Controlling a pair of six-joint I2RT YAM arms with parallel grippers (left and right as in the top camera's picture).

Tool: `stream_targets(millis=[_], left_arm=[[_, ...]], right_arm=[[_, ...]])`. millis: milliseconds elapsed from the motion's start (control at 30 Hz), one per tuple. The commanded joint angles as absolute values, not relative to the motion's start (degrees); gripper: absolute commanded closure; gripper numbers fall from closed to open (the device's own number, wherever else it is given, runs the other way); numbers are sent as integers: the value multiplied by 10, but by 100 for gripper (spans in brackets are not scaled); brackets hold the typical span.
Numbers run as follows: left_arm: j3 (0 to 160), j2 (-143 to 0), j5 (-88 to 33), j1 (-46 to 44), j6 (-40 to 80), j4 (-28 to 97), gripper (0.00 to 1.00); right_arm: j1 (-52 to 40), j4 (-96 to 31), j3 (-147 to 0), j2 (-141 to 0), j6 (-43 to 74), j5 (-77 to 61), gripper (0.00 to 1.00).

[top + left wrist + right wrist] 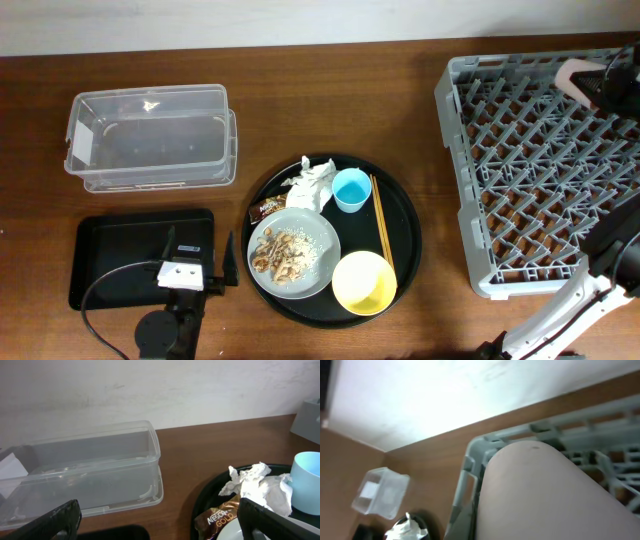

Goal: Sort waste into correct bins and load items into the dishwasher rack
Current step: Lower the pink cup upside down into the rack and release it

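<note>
Currently pink cup (pixel 574 73) is held by right gripper (pixel 598 82) over dishwasher rack (pixel 462 200); left gripper (pixel 159 505) jaws are spread wide.

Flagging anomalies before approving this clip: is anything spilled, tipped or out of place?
Nothing stands out. The food scraps sit on the plate, the napkin and wrapper lie inside the round tray, the blue cup and yellow bowl stand upright, and no spill shows on the table.
</note>
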State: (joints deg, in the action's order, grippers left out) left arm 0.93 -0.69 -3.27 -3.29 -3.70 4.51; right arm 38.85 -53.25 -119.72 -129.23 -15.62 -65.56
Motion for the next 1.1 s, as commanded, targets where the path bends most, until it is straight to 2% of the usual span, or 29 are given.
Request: stream_targets(millis=[0, 467, 733, 767, 800, 833, 1067], left_arm=[[5, -3, -41, -30, -46, 43, 1], [5, -3, -41, -30, -46, 43, 1], [5, -3, -41, -30, -46, 44, 1], [5, -3, -41, -30, -46, 44, 1], [5, -3, -41, -30, -46, 44, 1], [5, -3, -41, -30, -46, 44, 1], [5, -3, -41, -30, -46, 43, 1]], right_arm=[[378, -523, -1183, -1336, -180, -714, 96], [379, -510, -1183, -1414, -180, -711, 96], [380, -544, -1183, -1437, -180, -584, 95], [380, -546, -1183, -1437, -180, -573, 92], [380, -550, -1183, -1437, -180, -549, 79], [380, -553, -1183, -1437, -180, -538, 75], [380, -572, -1183, -1437, -180, -503, 74]])
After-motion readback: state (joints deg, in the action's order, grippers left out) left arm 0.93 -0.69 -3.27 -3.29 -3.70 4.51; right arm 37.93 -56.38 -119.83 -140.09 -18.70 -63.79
